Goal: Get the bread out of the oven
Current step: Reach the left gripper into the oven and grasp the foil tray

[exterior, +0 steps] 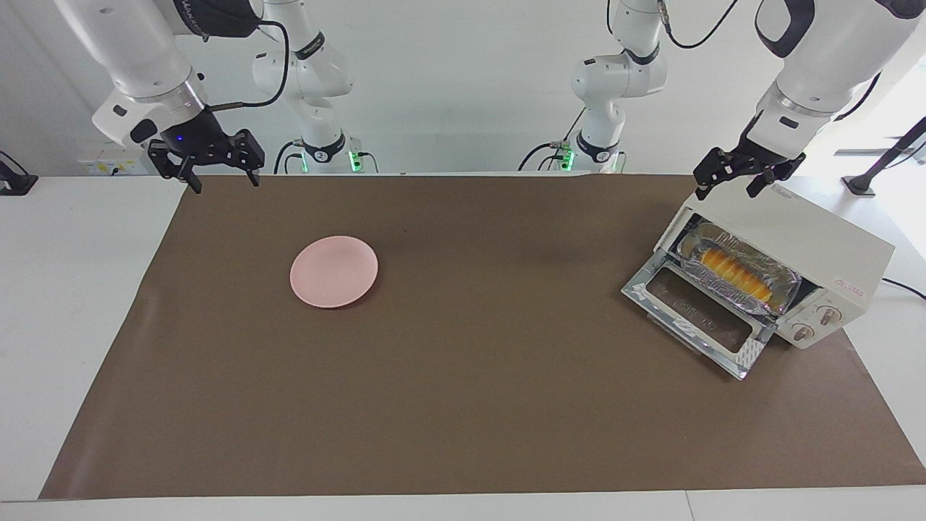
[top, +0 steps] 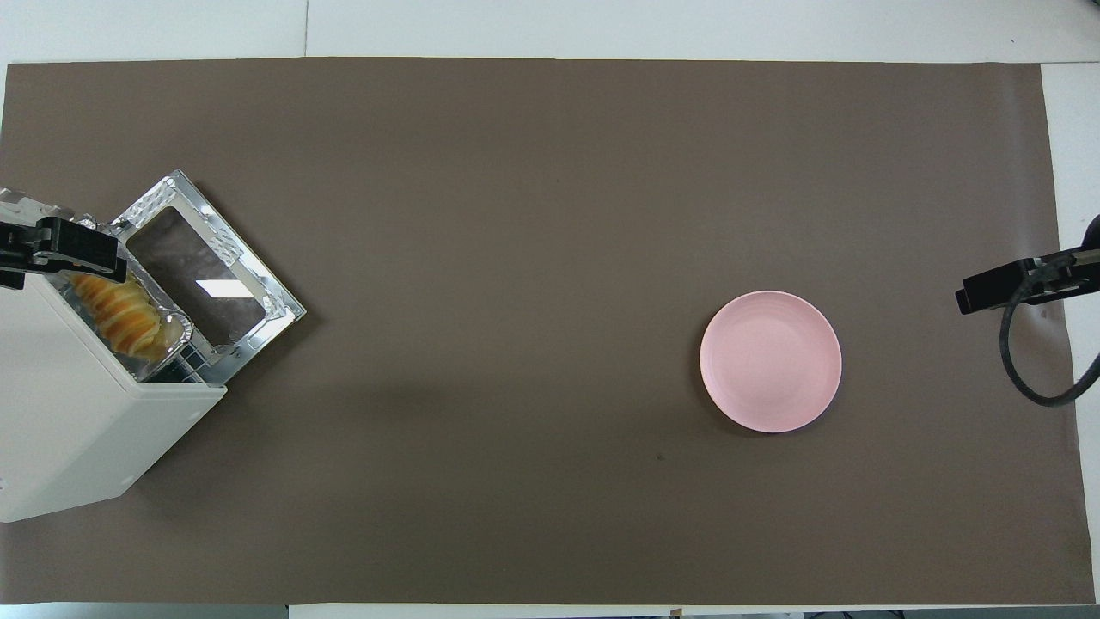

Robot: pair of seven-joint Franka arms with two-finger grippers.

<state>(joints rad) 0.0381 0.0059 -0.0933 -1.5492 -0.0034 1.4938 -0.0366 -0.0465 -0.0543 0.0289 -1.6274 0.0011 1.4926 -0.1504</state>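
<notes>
The cream-white oven (exterior: 839,250) stands at the left arm's end of the table with its glass door (exterior: 694,311) dropped open. The yellow-orange ridged bread (exterior: 734,269) lies inside in a crinkled silver foil tray (exterior: 778,297). The oven (top: 77,421), the door (top: 206,275) and the bread (top: 125,314) also show in the overhead view. My left gripper (exterior: 727,189) hangs open and empty just above the oven's top front edge; it also shows in the overhead view (top: 60,249). My right gripper (exterior: 226,184) waits open and empty, raised over the mat's edge at the right arm's end (top: 988,292).
A round pink plate (exterior: 334,271) lies on the brown mat (exterior: 470,405) toward the right arm's end; it also shows in the overhead view (top: 770,361). A black cable (top: 1031,378) loops below the right gripper. The oven's power cord (exterior: 904,287) trails off the table.
</notes>
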